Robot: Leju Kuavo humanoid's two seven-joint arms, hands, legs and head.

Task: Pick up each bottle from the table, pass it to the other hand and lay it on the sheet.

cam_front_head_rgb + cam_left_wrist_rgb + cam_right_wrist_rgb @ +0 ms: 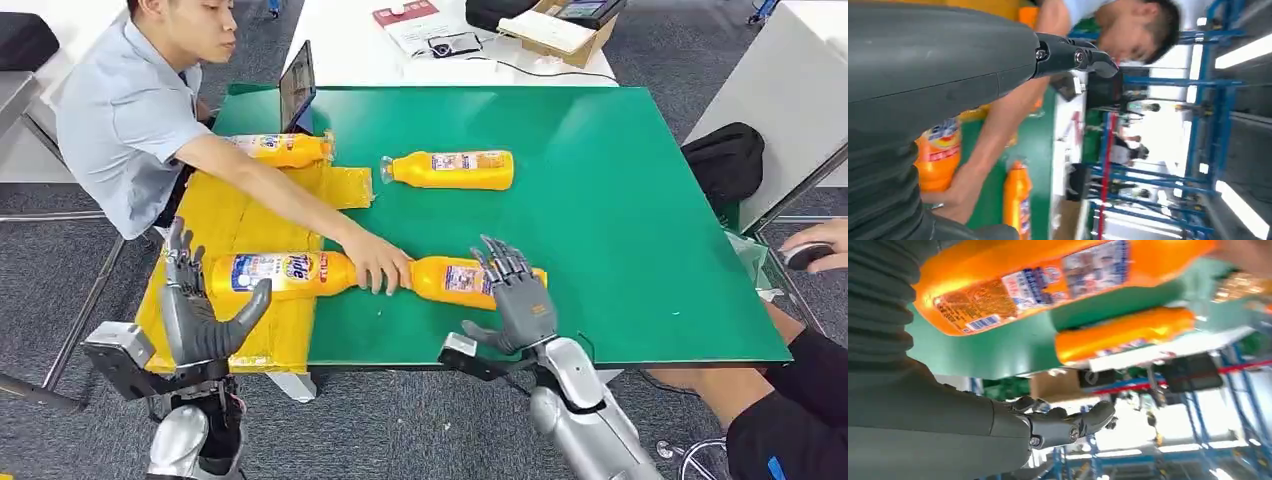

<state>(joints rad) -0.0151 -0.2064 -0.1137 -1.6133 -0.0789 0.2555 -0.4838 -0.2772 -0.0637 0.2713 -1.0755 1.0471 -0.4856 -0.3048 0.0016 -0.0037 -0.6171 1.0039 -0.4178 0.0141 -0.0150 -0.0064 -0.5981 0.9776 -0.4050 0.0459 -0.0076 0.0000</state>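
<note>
Several orange bottles lie flat. One bottle [280, 272] rests on the yellow sheet [230, 225] just beyond my left hand [195, 305], which stands open with its thumb [1073, 55] close under the bottle [940, 155]. A second bottle [455, 280] lies on the green table [620, 230]; my right hand [515, 295] is open, its fingers spread over that bottle's base end [1048, 285]. A person's hand [378, 265] covers both bottles' necks. A third bottle [452, 170] lies mid-table, also in the right wrist view [1123, 335]. A fourth bottle [285, 150] lies at the sheet's far end.
The person [130, 110] sits at the table's left, an arm stretched across the sheet. A laptop [297, 88] stands at the far left corner. A black bag [725, 160] sits at the right, and another person's hand [815, 245] and knee show at the right edge.
</note>
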